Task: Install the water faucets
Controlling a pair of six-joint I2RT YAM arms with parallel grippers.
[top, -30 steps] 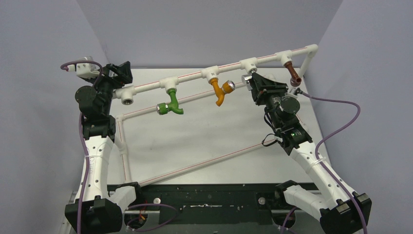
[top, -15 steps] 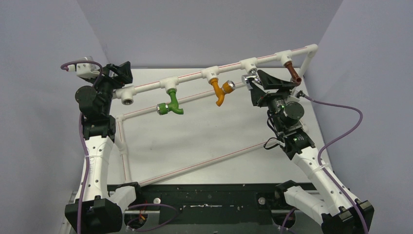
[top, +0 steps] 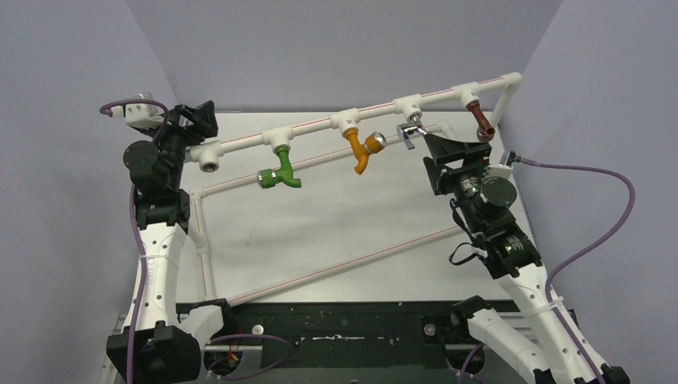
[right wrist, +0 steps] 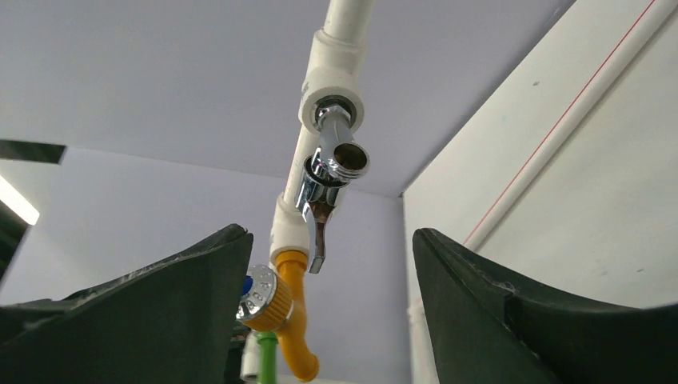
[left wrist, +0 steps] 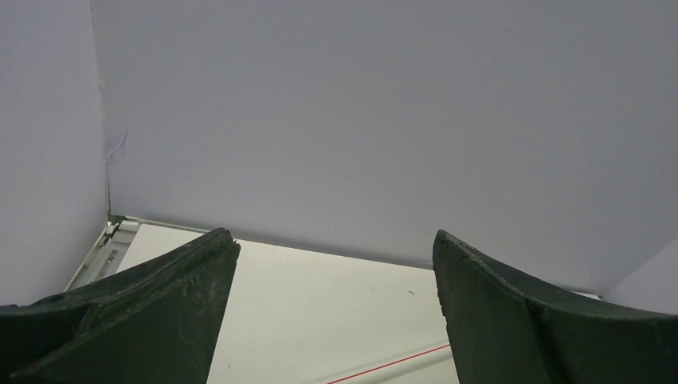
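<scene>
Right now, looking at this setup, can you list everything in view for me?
table: one, off-white, beneath everything
pipe frame: one, white with thin red stripes, across the table
green tap: one, green, under the top pipe, left of the others
orange tap: one, orange, middle of the pipe
chrome tap: one, shiny silver, between orange and brown
brown tap: one, brown, right end
empty fitting: one, white, left end of the pipe
cables: two, purple, one along each arm
left gripper: one, black, open, by the empty fitting
right gripper: one, black, open, near the chrome tap
</scene>
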